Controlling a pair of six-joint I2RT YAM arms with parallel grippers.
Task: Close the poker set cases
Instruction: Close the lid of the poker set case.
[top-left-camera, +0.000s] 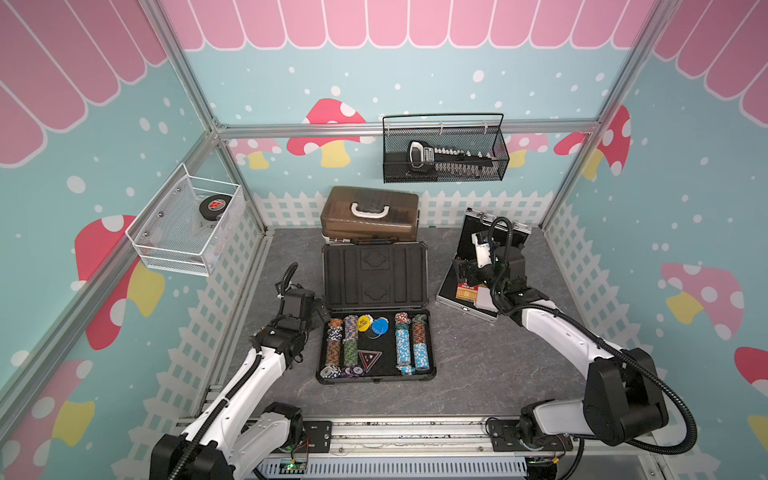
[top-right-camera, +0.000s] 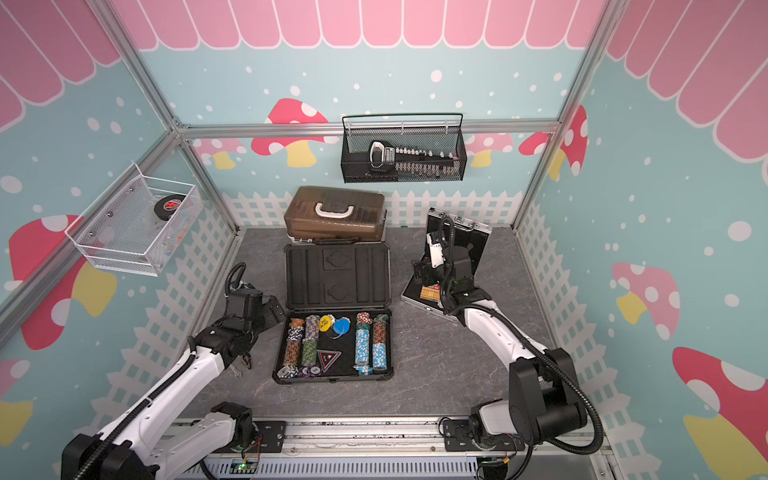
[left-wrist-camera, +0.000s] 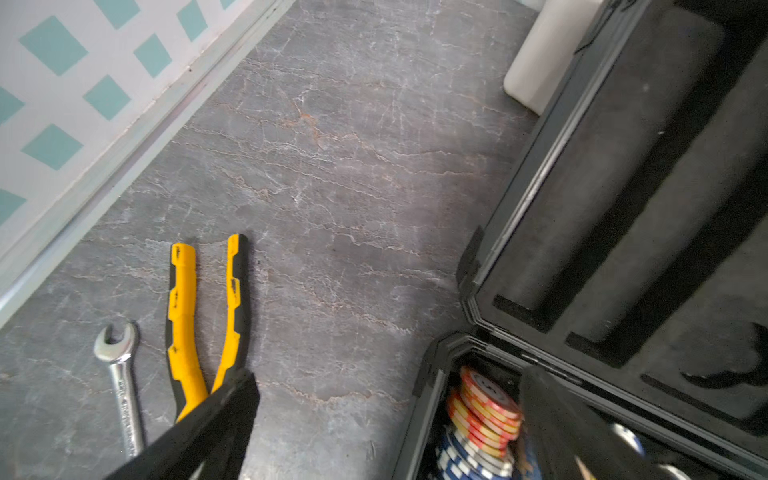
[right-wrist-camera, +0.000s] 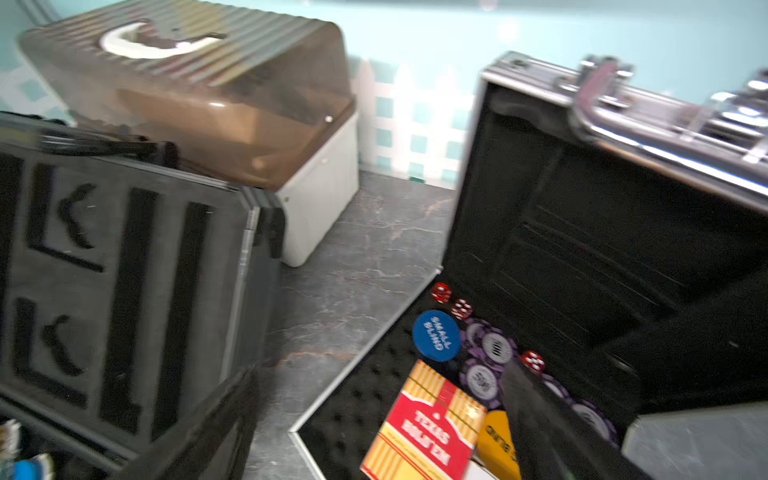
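Left pincer (top-left-camera: 320, 309) gapes wide, holding nothing, just beside the hinge corner of the black case (top-left-camera: 374, 276); right pincer (top-left-camera: 464, 271) also looks spread and empty, over the silver case (top-left-camera: 466, 308), which lies near the black case on the right arm's side. Both cases sit open on the table (top-left-camera: 478, 365), lids raised; judged: lids stiff and hinged, black case's base heavy with chips (top-left-camera: 401, 345), both bases likely to stay put, so push each lid at its free edge, far from the hinge. Legible: "SMALL BLIND" on a blue disc (right-wrist-camera: 436, 336), "TEXAS HOLD'EM" on a red card box (right-wrist-camera: 424, 428).
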